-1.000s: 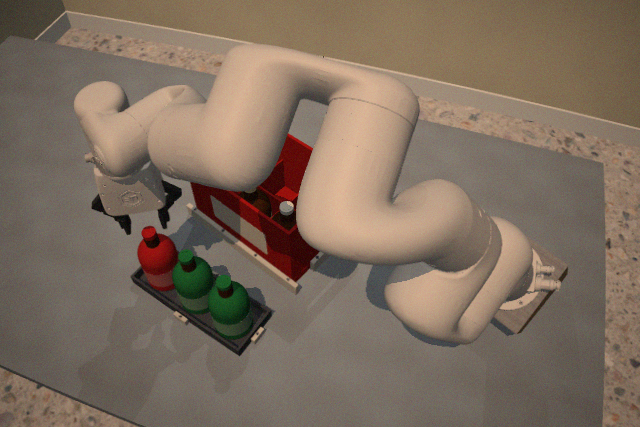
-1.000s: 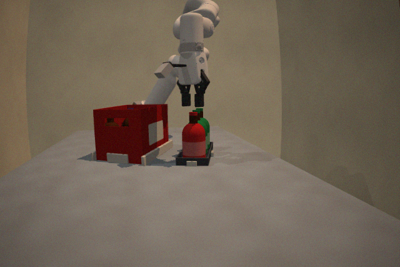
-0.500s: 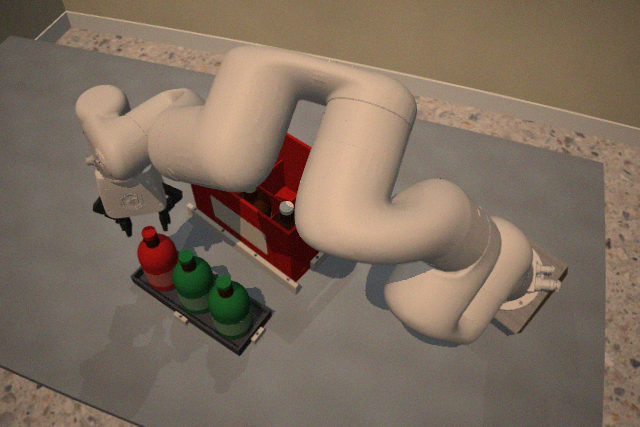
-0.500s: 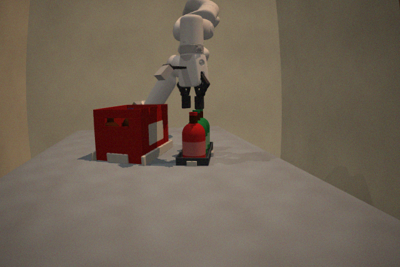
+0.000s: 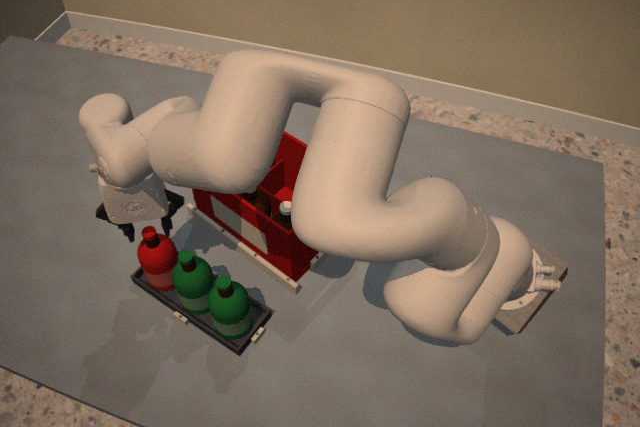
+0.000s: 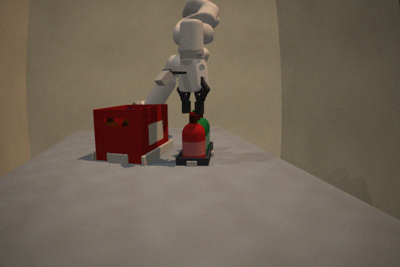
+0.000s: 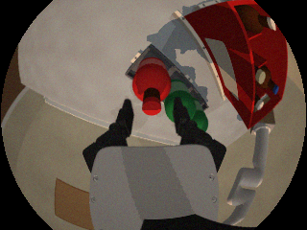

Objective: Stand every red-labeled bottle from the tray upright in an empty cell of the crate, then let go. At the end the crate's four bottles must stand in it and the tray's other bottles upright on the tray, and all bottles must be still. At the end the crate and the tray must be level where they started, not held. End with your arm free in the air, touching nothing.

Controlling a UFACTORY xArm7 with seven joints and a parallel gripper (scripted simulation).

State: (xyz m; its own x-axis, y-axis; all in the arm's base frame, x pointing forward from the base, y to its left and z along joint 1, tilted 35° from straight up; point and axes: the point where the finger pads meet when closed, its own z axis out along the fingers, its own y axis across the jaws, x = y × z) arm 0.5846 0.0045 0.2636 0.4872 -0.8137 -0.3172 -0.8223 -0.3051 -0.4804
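A red-labeled bottle (image 5: 156,257) stands upright at the left end of the dark tray (image 5: 201,308). It also shows in the exterior view (image 6: 194,136) and in the wrist view (image 7: 152,84). Two green bottles (image 5: 192,275) (image 5: 230,304) stand beside it on the tray. My gripper (image 5: 146,228) (image 6: 193,107) (image 7: 153,105) is open and empty, just above the red bottle's cap, fingers to either side. The red crate (image 5: 263,205) stands behind the tray and holds brown bottles (image 5: 284,213); the arm hides part of it.
The crate (image 6: 130,133) sits on pale skids, close to the tray's left in the exterior view. The arm's base (image 5: 532,282) is at the table's right edge. A wall runs behind the table.
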